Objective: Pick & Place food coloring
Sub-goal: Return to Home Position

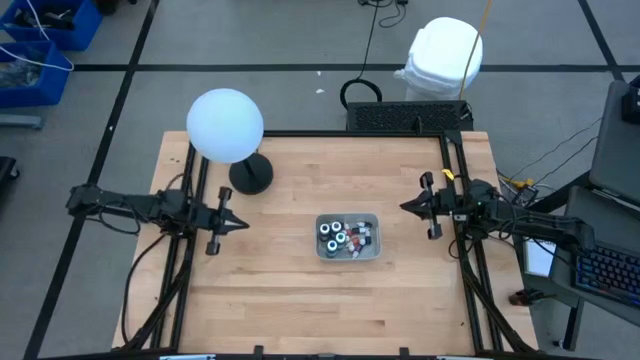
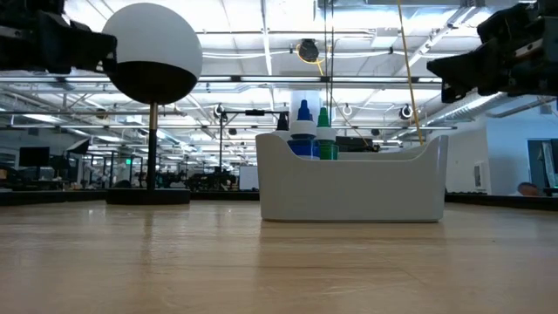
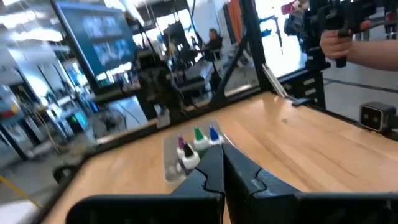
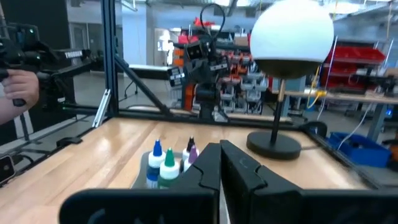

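Note:
The food coloring bottles (image 1: 345,236) stand bunched in a white rectangular tray (image 1: 368,221) at the middle of the wooden table; blue, green and purple tips show (image 3: 198,140) (image 4: 168,158) (image 2: 312,133). My left gripper (image 1: 245,224) hovers left of the tray, shut and pointing level at it (image 3: 222,163). My right gripper (image 1: 402,207) hovers right of the tray, a little toward the far edge, shut and empty (image 4: 219,155). Both are above the table top and clear of the tray, and nothing is between their fingers.
A white globe lamp (image 1: 225,125) on a dark round base (image 1: 250,176) stands at the table's far left. Dark frame rails (image 1: 190,260) (image 1: 470,270) run along both sides. A keyboard (image 1: 405,117) lies past the far edge. A person's hand holding a device shows beyond the table (image 3: 348,43).

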